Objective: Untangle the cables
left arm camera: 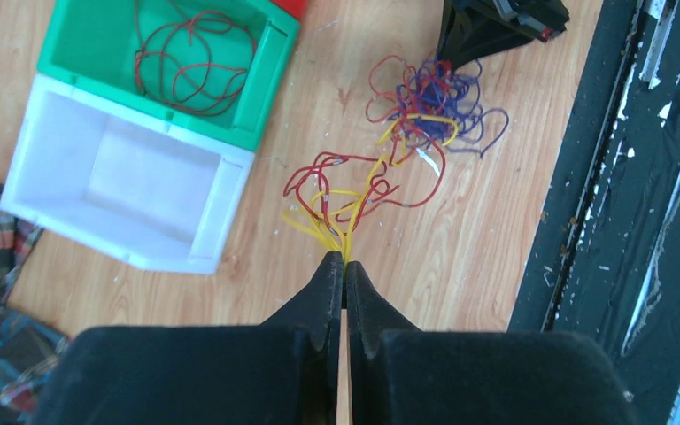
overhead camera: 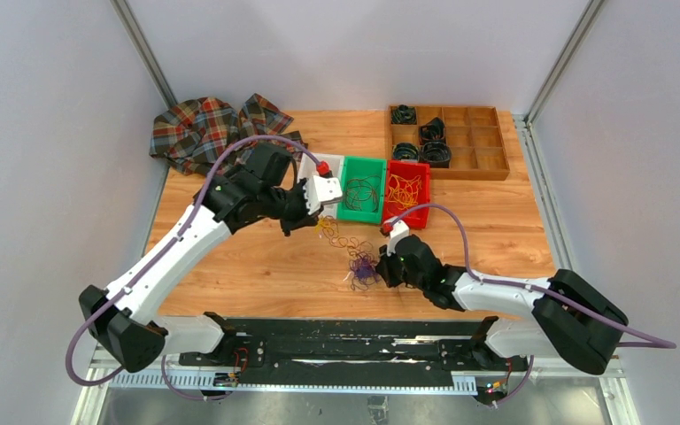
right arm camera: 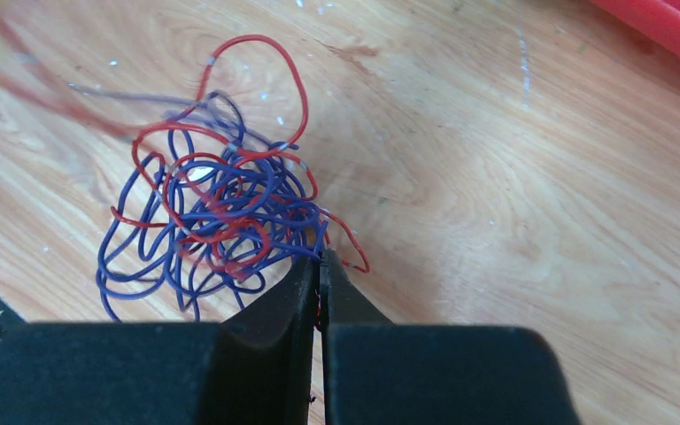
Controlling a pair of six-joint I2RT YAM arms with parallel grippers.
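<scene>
The cables form a small tangle on the wooden table, with purple loops (overhead camera: 363, 267) and a yellow-orange strand (overhead camera: 340, 237) stretched up-left from them. My left gripper (overhead camera: 321, 222) is shut on the yellow strands (left arm camera: 335, 212), which run from its tips (left arm camera: 345, 259) to the tangle (left arm camera: 438, 97). My right gripper (overhead camera: 381, 266) is shut on the edge of the tangle; in its wrist view the tips (right arm camera: 320, 258) pinch purple-blue wires (right arm camera: 221, 217) mixed with a red-looking wire (right arm camera: 270, 53). The right gripper (left arm camera: 487, 27) also shows in the left wrist view.
A white bin (overhead camera: 312, 165), a green bin (overhead camera: 359, 219) holding a red cable and a red bin (overhead camera: 426, 190) holding yellow-orange cable stand behind the tangle. A wooden tray (overhead camera: 447, 175) with black coiled cords is at the back right. A plaid cloth (overhead camera: 204, 128) lies back left.
</scene>
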